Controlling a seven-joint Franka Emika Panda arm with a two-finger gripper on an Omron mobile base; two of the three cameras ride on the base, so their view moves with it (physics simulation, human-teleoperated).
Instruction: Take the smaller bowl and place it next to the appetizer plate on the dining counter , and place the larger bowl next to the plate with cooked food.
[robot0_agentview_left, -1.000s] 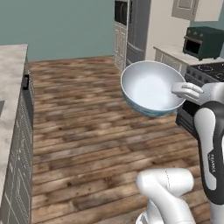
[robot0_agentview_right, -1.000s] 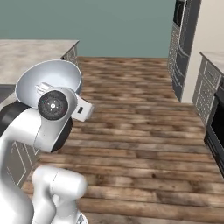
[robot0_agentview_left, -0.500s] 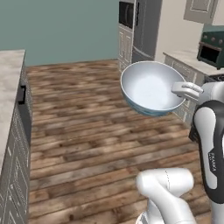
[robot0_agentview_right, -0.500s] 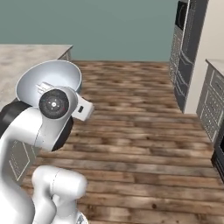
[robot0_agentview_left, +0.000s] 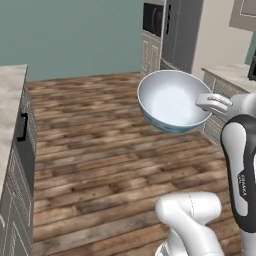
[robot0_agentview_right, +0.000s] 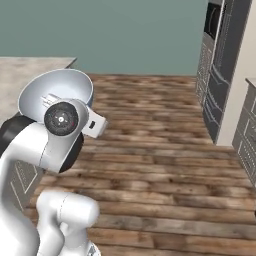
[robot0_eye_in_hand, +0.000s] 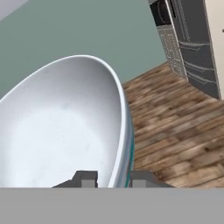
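- One thing dominates the scene: the deep round bowl, glossy white inside and pale blue outside, held in the air above the brown plank floor, tilted so its mouth faces up and toward the left base camera
- The two-finger gripper is clamped on this larger bowl's rim, one tip inside the wall and one outside, as the hand view shows
- Biggest risk, as I judge it: a pinch on a thin rim carries the whole bowl off to one side, so a quick swing or a jolt of the base could let the bowl pivot between the tips or slip free and drop to the floor
- Next risk: the bowl juts well out from the arm, and the beige stone-look counter with grey cabinet fronts and the tall dark grey fridge stand close by, so a turn could knock the rim against them
- Lesser risk: set down while tilted, it could rock or roll on landing
- Hidden: in the right base view the arm's white wrist joint with its dark round cap covers the lower part of the bowl and the grip itself
- Cut off: the fingertips are cropped low in the hand view, so how deep the bite goes is hard to judge
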